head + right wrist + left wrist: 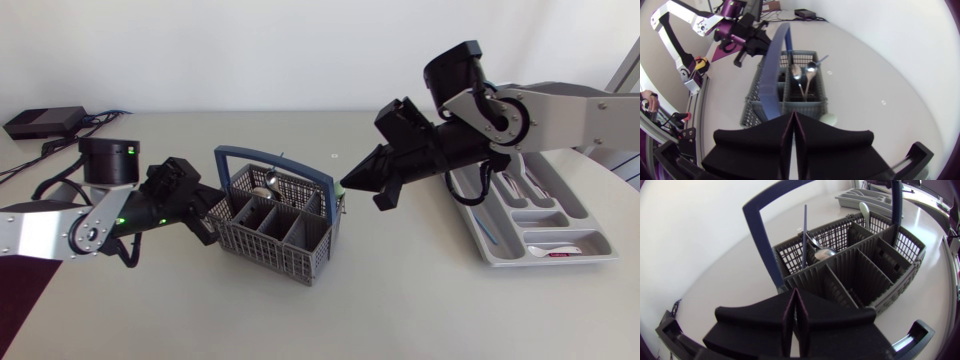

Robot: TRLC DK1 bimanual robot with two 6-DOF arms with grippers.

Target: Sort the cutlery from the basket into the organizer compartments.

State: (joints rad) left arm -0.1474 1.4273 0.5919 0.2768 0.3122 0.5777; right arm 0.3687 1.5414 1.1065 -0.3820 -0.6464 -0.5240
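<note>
Right gripper (350, 184): fingers pressed together, empty | spoons (796, 72) in basket (270, 245): likely light, stiff, slippery (pinch the upstanding end firmly)

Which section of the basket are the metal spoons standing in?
The section at the basket's far left corner in the head view holds the spoons; the near row's sections look empty.

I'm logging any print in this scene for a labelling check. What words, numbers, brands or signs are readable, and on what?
No text is legible in any view.
Red print on the white spoon in the cutlery organizer: too small to read.
Small white square on the table: too small to tell whether it bears print.
Cutlery basket: no label visible.
</note>
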